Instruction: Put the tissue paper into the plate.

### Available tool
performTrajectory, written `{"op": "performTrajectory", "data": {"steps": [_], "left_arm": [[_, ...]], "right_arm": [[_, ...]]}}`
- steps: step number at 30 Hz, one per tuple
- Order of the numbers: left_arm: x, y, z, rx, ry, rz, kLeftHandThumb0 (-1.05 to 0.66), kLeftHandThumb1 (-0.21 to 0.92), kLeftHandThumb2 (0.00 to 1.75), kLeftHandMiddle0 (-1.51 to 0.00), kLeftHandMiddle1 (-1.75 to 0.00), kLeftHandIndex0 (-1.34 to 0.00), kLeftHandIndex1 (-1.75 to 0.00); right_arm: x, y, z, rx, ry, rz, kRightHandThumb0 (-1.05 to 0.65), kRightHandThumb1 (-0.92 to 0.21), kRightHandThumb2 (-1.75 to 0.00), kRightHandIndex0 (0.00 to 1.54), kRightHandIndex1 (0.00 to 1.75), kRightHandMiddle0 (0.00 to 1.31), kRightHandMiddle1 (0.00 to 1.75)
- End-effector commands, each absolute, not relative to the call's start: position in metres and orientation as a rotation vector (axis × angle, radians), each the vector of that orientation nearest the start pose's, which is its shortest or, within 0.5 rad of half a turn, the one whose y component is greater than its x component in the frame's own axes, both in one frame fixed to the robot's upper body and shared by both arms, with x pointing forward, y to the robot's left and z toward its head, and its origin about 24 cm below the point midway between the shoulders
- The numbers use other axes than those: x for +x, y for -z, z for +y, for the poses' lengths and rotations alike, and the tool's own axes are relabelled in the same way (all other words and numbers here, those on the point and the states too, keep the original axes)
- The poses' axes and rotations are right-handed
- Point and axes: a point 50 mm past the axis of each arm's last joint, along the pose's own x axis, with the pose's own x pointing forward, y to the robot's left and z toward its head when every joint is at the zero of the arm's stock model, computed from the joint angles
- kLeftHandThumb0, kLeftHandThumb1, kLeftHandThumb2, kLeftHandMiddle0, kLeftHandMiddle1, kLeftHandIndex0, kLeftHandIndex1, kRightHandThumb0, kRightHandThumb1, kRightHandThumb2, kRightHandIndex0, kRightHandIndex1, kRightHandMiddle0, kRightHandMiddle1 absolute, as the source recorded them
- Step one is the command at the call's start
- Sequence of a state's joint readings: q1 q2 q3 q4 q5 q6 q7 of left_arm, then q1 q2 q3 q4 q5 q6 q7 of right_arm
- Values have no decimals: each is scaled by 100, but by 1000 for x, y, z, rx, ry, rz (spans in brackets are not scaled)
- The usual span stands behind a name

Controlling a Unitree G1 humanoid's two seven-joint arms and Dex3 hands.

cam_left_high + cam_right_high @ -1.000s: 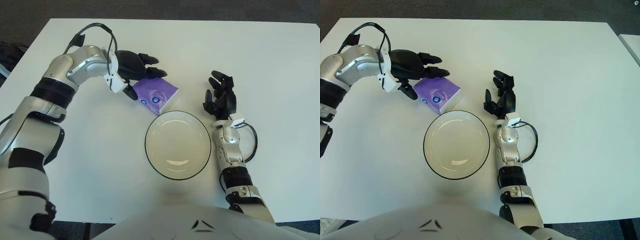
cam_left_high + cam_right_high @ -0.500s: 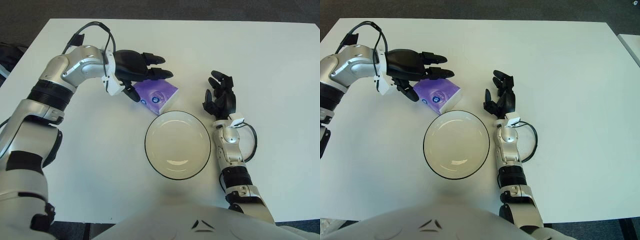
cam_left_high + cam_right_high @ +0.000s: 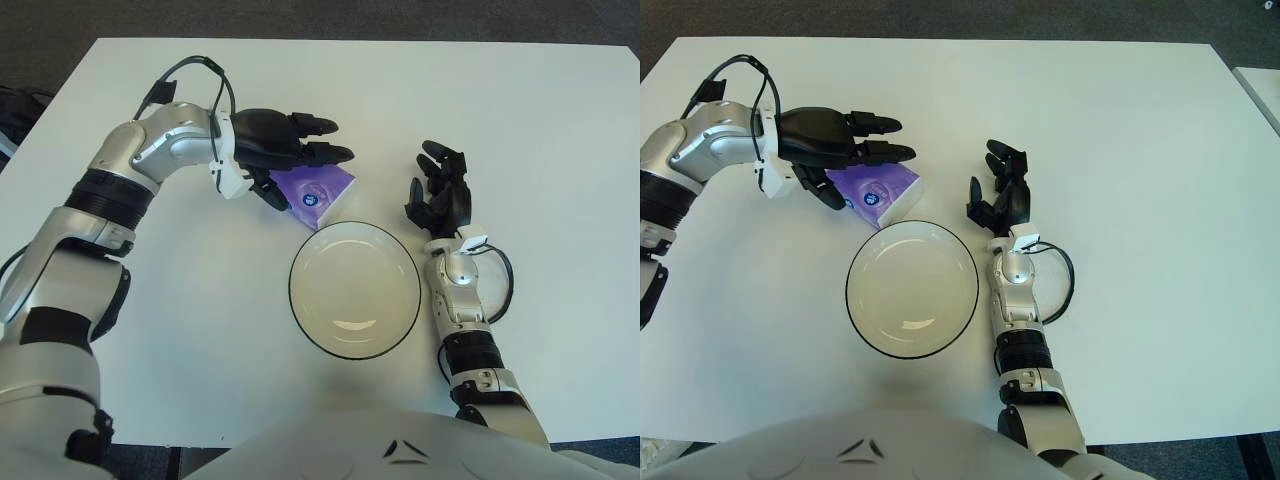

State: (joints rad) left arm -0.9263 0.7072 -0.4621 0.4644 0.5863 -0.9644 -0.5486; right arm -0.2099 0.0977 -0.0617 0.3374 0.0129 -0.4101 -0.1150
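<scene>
The tissue paper [image 3: 314,190], a purple packet, lies flat on the white desk [image 3: 560,130], toward the desk's far left part and just beyond the far-left rim of the plate [image 3: 300,320]. The plate sits empty near the middle of the near edge, so nothing of the placing is done yet.

The left hand [image 3: 283,150] is over the packet's far-left end. Its dark fingers [image 3: 330,154] reach out across the top of the packet, spread fairly wide, and the thumb shows low at the packet's left side. The packet lies level on the desk, and it cannot be told for certain whether the fingers touch it; they do not look closed round it. By my reading, this is the reach-and-grasp stage.

What is left is nearly the whole task: closing on the packet, lifting it, carrying it the short way toward the near edge, and letting it go inside the plate.

The right hand [image 3: 438,195] shows just beside the plate's right rim, fingers loosely open, holding nothing.
</scene>
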Motion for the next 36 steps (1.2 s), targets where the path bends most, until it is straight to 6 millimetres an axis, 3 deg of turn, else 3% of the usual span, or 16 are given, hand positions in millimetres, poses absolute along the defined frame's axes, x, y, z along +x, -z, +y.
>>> {"op": "performTrajectory", "data": {"steps": [1,9,13,23,36], "left_arm": [[324,-189,127,1724,1122,-779,-105,92,66,0,0,0,0],[329,-181,125,1767,1124,-719,-105,92,61,0,0,-1,0],[334,-172,124,1781,1122,-645,-105,92,48,0,0,0,0],[340,-162,125,1853,1117,-532,-105,92,34,0,0,0,0],[342,-156,125,1921,1105,-470,-105,92,34,0,0,0,0]], "right_arm": [[267,-8,-139,125,159,-50,-39,-69,-82,38,70,0,103],[265,-9,-140,121,162,-56,-41,-69,-81,40,70,0,102],[264,-9,-141,123,163,-61,-41,-69,-81,41,71,0,102],[262,-9,-142,122,167,-66,-41,-70,-80,41,71,0,103],[261,-8,-144,114,174,-61,-43,-71,-79,40,70,0,102]]}}
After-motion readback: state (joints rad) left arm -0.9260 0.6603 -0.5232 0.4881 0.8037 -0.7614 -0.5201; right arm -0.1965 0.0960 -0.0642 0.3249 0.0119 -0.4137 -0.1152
